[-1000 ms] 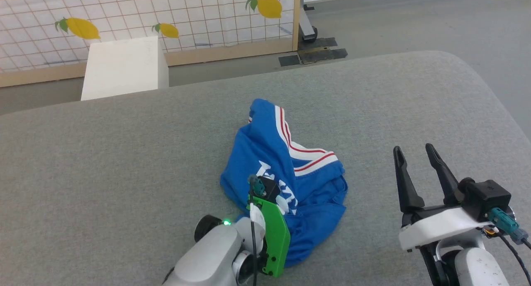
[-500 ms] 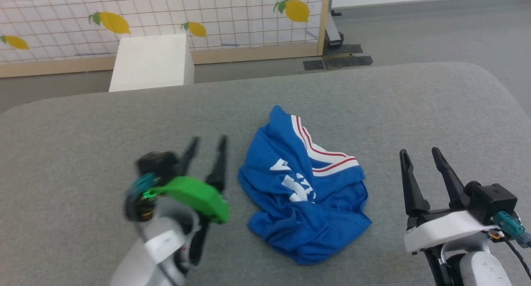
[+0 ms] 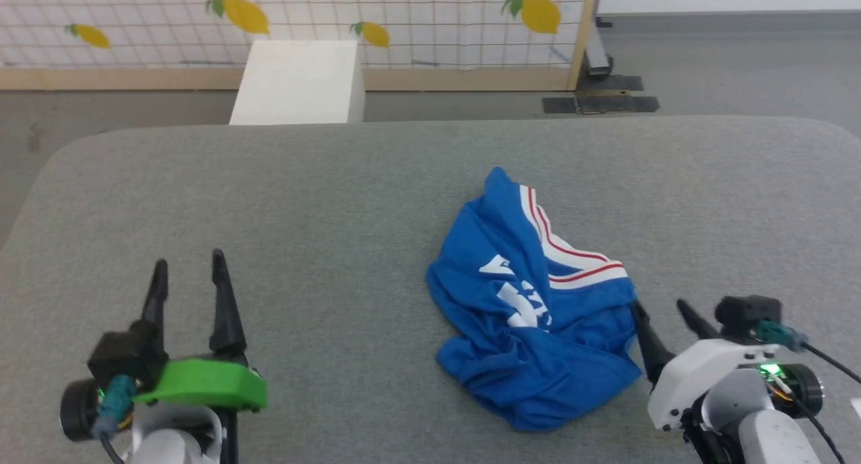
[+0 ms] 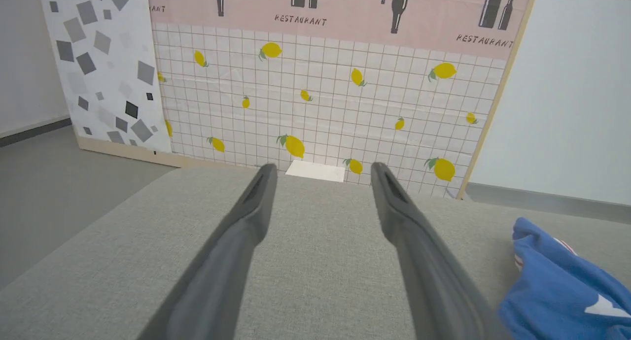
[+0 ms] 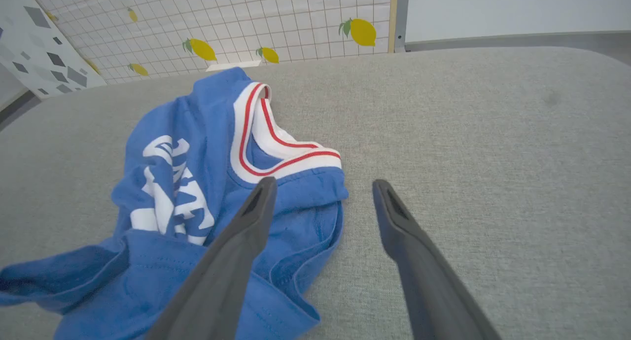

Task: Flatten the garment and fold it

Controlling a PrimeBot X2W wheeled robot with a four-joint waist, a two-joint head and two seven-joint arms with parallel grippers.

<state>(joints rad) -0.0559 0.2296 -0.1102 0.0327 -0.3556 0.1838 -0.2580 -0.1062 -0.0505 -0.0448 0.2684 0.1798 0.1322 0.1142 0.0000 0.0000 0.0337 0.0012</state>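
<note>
The garment, a bright blue jersey with red-striped white trim and white lettering, lies crumpled on the grey padded table, right of centre. My left gripper stands open at the near left, well clear of the cloth, with nothing between its fingers. In the left wrist view the left gripper points at bare table, the garment off to its right. My right gripper is open at the cloth's near right edge. In the right wrist view one finger of the right gripper lies over the garment's blue hem.
Behind the table stand a white box and a lemon-patterned tiled screen on a grey floor. A dark floor plate lies at the screen's right foot. The table's rounded far corners and left edge are in view.
The left gripper opened, let go of the garment and swung out to the near left. The right gripper came closer to the cloth's right edge. The head camera also shifted.
</note>
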